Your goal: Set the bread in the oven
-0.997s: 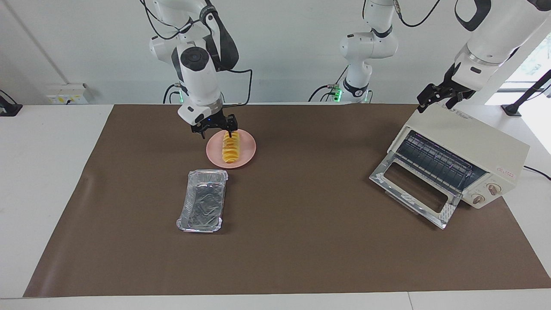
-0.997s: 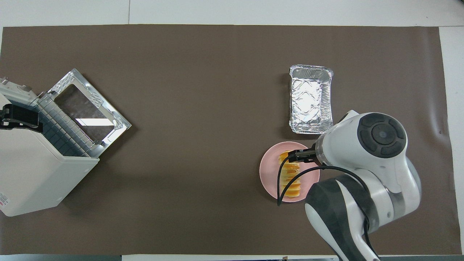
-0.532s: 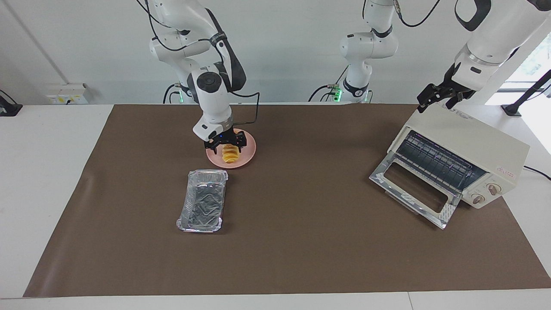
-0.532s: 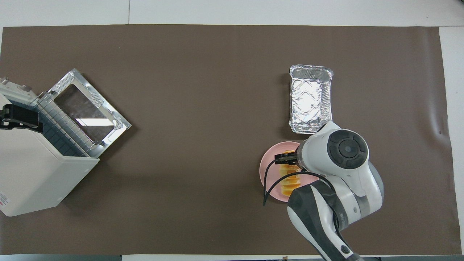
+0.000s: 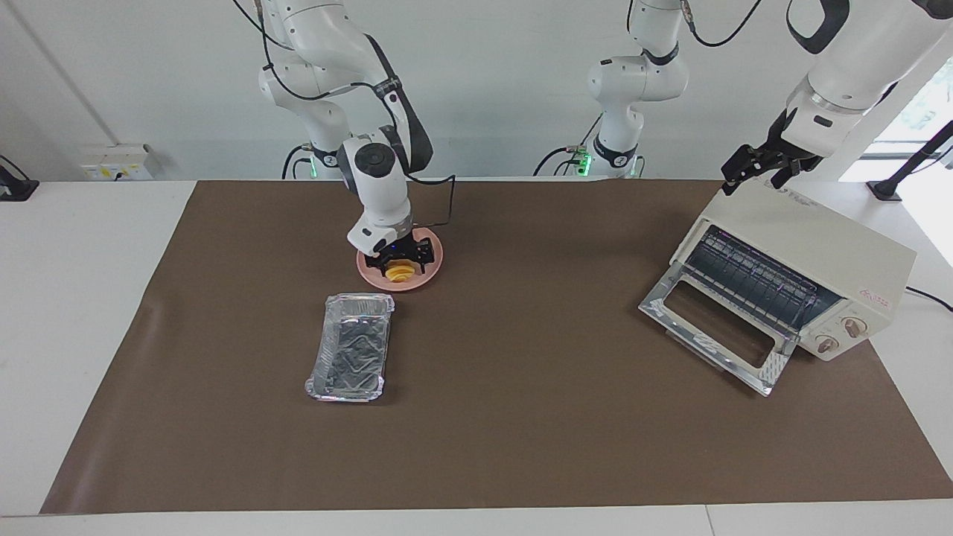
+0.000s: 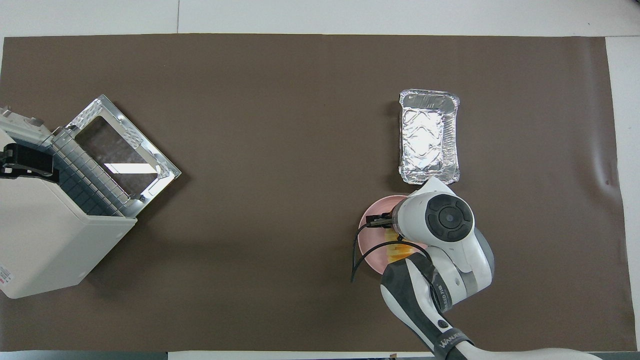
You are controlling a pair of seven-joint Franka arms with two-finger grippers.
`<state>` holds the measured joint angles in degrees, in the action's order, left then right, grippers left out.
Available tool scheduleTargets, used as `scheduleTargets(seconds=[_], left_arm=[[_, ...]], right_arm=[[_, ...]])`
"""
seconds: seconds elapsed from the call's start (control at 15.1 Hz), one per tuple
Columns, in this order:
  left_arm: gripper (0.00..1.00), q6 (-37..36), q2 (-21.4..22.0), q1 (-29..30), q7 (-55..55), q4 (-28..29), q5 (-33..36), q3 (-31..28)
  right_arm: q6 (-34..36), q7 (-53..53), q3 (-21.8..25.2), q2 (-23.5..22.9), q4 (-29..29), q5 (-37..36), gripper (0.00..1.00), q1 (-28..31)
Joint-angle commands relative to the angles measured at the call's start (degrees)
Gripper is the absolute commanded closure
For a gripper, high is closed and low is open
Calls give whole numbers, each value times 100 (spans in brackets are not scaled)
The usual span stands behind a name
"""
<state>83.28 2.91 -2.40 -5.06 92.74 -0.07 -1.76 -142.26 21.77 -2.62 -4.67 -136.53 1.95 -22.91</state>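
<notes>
The bread [image 5: 402, 275] lies on a pink plate [image 5: 436, 258] toward the right arm's end of the table. Only its end farther from the robots shows. My right gripper [image 5: 400, 258] is down over the bread, open, with a finger on either side of it. In the overhead view the right wrist covers most of the bread [image 6: 396, 252] and the plate [image 6: 371, 237]. The cream-white oven [image 5: 819, 249] stands toward the left arm's end, its glass door [image 5: 715, 327] dropped open and its rack showing. My left gripper [image 5: 756, 173] waits open over the oven's top corner.
A silver foil tray [image 5: 350, 356] lies on the brown mat just farther from the robots than the plate; it also shows in the overhead view [image 6: 429, 136]. The oven [image 6: 45, 240] and its open door [image 6: 122, 150] take up the left arm's end.
My right gripper has come down over the plate and now straddles the bread, hiding most of it. The left arm, oven and foil tray have not moved.
</notes>
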Motion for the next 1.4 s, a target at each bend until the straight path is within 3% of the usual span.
scheduleTargets(seconds=[0.0, 0.27, 0.47, 0.8, 1.06, 1.33], left_arm=[[0, 92, 149, 64, 32, 166, -107, 35], [0, 92, 148, 64, 32, 166, -107, 35], [0, 92, 149, 64, 32, 166, -107, 35], [0, 92, 149, 64, 32, 166, -107, 35], [0, 92, 149, 64, 32, 166, -107, 35], [0, 92, 149, 64, 32, 166, -107, 35]], right_arm=[[23, 47, 16, -8, 65, 86, 100, -2], [145, 55, 16, -17, 162, 86, 100, -2], [750, 47, 16, -43, 634, 86, 100, 33], [2710, 3, 34, -560, 2891, 402, 100, 401], [2844, -277, 43, -1052, 3930, 394, 100, 823], [3264, -594, 60, -2123, 5230, 271, 100, 1262]])
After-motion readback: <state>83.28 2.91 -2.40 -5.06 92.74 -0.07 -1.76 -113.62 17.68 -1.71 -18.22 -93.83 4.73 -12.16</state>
